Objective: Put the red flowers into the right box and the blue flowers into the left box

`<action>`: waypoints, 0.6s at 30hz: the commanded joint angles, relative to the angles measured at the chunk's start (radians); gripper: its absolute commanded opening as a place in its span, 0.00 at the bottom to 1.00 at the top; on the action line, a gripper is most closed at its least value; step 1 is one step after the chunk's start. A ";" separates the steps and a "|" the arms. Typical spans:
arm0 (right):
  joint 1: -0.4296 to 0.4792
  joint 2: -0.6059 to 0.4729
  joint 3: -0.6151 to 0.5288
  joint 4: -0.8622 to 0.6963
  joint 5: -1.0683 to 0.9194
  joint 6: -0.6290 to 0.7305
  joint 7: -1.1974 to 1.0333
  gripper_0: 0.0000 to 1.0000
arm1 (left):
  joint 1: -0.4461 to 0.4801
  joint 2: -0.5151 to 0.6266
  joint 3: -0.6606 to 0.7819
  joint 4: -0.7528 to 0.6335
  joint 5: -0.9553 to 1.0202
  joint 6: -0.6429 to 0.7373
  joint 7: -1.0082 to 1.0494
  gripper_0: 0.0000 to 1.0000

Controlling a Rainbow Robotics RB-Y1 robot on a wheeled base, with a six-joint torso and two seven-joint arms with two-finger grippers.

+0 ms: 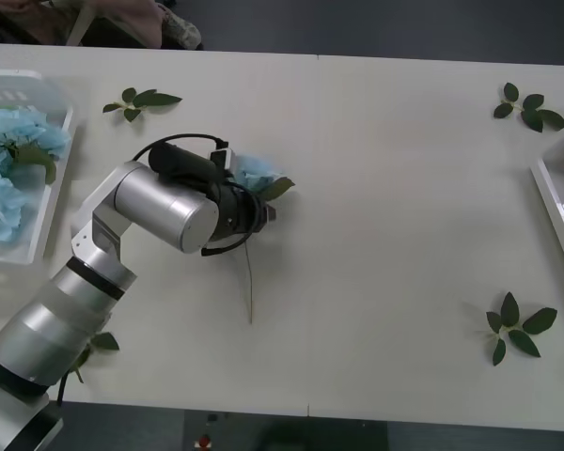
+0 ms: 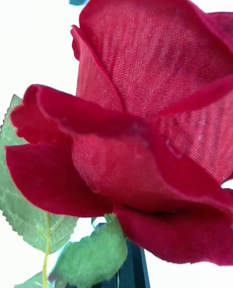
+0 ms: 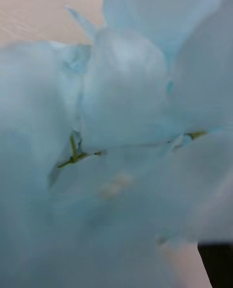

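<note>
A pale blue flower (image 1: 254, 173) lies on the table left of centre, its thin stem (image 1: 250, 282) trailing toward the front edge. My left gripper (image 1: 266, 214) hovers right over it, beside the bloom. In the left wrist view blue petals (image 3: 121, 123) press close, and one black finger (image 3: 216, 266) stands at the corner, so the jaws are open. The left box (image 1: 54, 178) at the far left holds several blue flowers (image 1: 9, 150). A red flower (image 2: 145, 123) sits close before my right gripper (image 2: 130, 268), which is shut on its stem. Only the edge of the right box (image 1: 555, 202) appears.
Loose green leaf sprigs lie at the back left (image 1: 141, 100), back right (image 1: 528, 106), front right (image 1: 517, 329) and front left (image 1: 94, 348). Bare tabletop spreads between the left arm and the right box.
</note>
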 commanded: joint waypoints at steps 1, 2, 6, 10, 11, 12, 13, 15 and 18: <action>-0.022 -0.073 -0.038 0.082 0.025 -0.065 0.105 0.00 | -0.050 0.012 -0.061 0.030 -0.008 -0.053 0.021 1.00; -0.022 -0.089 -0.040 0.120 0.028 -0.094 0.128 0.00 | -0.050 0.016 -0.072 0.041 -0.013 -0.075 0.023 0.88; -0.023 -0.144 -0.040 0.240 0.034 -0.203 0.217 0.00 | -0.050 0.022 -0.080 0.056 -0.016 -0.098 0.024 0.00; -0.022 -0.176 -0.038 0.338 0.035 -0.318 0.286 0.00 | -0.053 0.023 -0.080 0.056 -0.027 -0.102 0.021 0.00; -0.022 -0.181 -0.038 0.369 0.035 -0.358 0.306 0.00 | -0.053 0.025 -0.078 0.056 -0.028 -0.102 0.020 0.00; -0.022 -0.184 -0.040 0.394 0.035 -0.390 0.321 0.00 | -0.053 0.028 -0.078 0.055 -0.030 -0.104 0.020 0.00; -0.022 -0.185 -0.038 0.424 0.035 -0.431 0.337 0.00 | -0.053 0.029 -0.080 0.052 -0.033 -0.106 0.018 0.00; -0.022 -0.184 -0.034 0.464 0.035 -0.490 0.349 0.00 | -0.053 0.037 -0.078 0.043 -0.042 -0.104 0.018 0.00; -0.022 -0.185 -0.005 0.530 0.037 -0.580 0.344 0.00 | -0.053 0.054 -0.077 0.021 -0.041 -0.104 0.018 0.00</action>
